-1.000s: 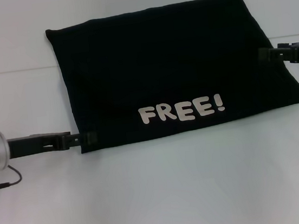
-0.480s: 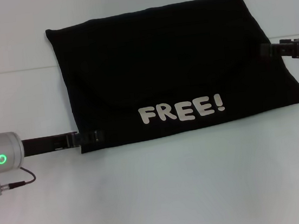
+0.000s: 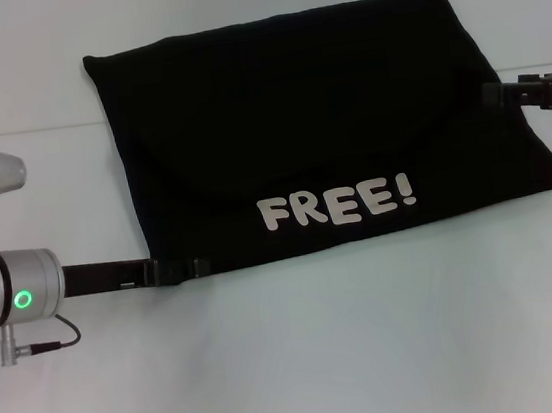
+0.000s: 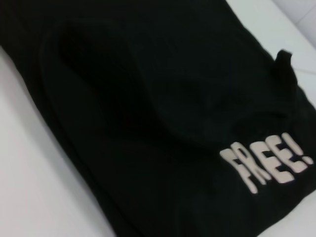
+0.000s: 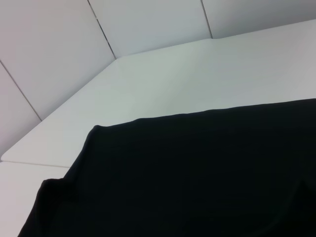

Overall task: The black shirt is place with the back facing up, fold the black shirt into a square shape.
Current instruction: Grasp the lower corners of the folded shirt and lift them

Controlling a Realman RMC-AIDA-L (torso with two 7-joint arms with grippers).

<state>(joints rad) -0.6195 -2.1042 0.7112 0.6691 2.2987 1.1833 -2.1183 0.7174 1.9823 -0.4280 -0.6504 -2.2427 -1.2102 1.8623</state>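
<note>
Head view: the black shirt (image 3: 317, 131) lies folded on the white table (image 3: 325, 362), cream "FREE!" lettering (image 3: 338, 203) readable near its front edge. The left gripper (image 3: 185, 269) meets the shirt's near-left corner, the right gripper (image 3: 492, 93) its right edge; whether either set of jaws grips cloth, I cannot tell.

Left wrist view: the shirt (image 4: 148, 123) shows "FREE!" (image 4: 266, 165).

Right wrist view: plain black cloth (image 5: 197, 173).

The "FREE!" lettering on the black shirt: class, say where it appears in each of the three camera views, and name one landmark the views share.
Head view: the "FREE!" lettering sits near the black shirt's front edge, right of the left pincer.
Left wrist view: the lettering is at the lower right, tilted.
Right wrist view: not in it; only plain black cloth shows.
Shared landmark: the shirt on the white table.
</note>
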